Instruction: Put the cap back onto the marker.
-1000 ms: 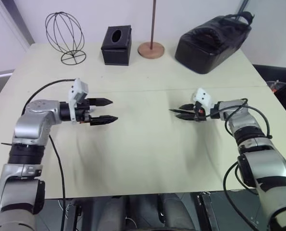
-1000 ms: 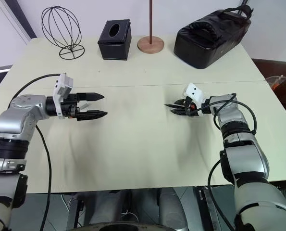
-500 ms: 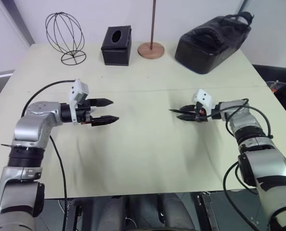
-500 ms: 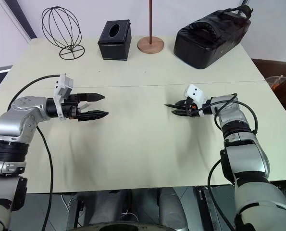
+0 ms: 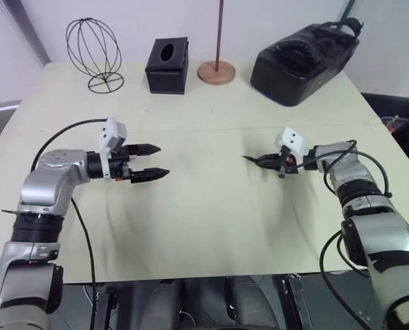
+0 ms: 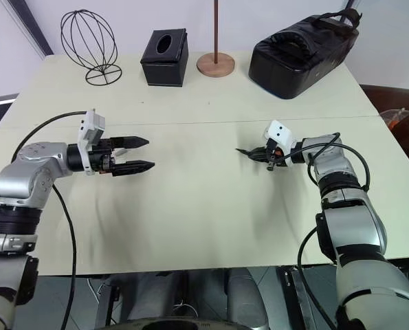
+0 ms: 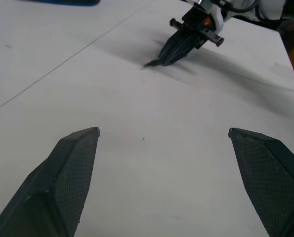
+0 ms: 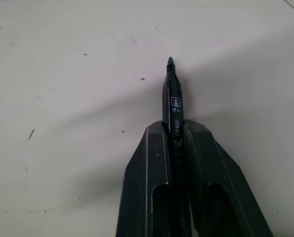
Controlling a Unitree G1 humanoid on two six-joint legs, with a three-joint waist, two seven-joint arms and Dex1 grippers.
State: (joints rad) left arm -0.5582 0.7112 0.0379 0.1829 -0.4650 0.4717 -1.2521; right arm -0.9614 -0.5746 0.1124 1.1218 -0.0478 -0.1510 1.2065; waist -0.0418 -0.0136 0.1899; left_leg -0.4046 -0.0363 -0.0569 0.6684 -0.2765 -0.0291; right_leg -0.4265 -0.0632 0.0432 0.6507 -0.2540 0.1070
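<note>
Clamping — right gripper point(image 8: 175, 133) now pinches marker point(image 8: 174, 106).

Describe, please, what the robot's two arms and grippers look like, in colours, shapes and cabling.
Both arms are built of rounded silver-grey segments joined by black rings. A black cable loops along each arm. The left gripper and right gripper each have two black, tapering, pointed fingers, finely textured on the inner faces. A small white boxy module sits atop each wrist.
</note>
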